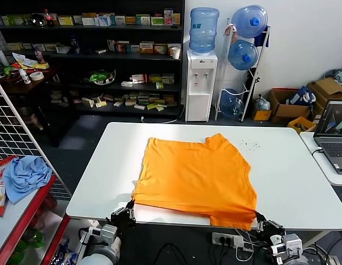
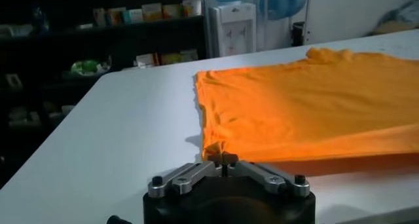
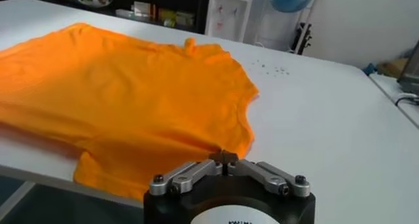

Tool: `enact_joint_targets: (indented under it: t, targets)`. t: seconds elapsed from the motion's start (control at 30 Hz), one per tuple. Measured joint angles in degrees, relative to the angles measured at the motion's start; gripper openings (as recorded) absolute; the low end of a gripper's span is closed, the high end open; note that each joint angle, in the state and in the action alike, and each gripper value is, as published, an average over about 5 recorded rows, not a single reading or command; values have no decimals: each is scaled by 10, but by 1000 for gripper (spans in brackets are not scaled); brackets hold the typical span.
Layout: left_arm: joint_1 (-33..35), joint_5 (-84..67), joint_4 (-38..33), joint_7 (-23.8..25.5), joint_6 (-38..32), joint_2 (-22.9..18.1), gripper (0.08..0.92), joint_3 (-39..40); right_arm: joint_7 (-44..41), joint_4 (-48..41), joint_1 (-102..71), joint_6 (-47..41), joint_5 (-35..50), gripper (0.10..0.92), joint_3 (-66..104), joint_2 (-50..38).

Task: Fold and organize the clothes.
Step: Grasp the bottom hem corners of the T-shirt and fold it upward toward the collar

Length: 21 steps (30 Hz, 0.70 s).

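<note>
The bright orange T-shirt (image 1: 196,176) lies spread on the white table (image 1: 281,171), plain side up, its near hem at the front edge and partly hanging over it. My left gripper (image 1: 128,208) is shut on the shirt's near left corner (image 2: 213,150) at the table's front edge. My right gripper (image 1: 259,219) is shut on the shirt's near right corner (image 3: 219,150), just off the front edge. The shirt also fills part of the left wrist view (image 2: 308,107) and the right wrist view (image 3: 131,94). No lettering shows.
A light blue cloth (image 1: 26,175) lies on a red rack at the left beside a wire grid. A laptop (image 1: 334,135) sits on a side table at the right. Shelves, a water dispenser (image 1: 200,83) and boxes stand behind the table.
</note>
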Motion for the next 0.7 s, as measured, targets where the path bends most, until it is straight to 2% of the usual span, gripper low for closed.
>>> enact_joint_targets:
  t: [0.3,0.7]
  targets:
    - [-59,10,31,3,-16,-9,100,18,-5,-64,79,37,13,124,-22,-17]
    - [-168,6,129,11,-25,-25,100,40,-9,-194,226,48,36,124,-76,-23]
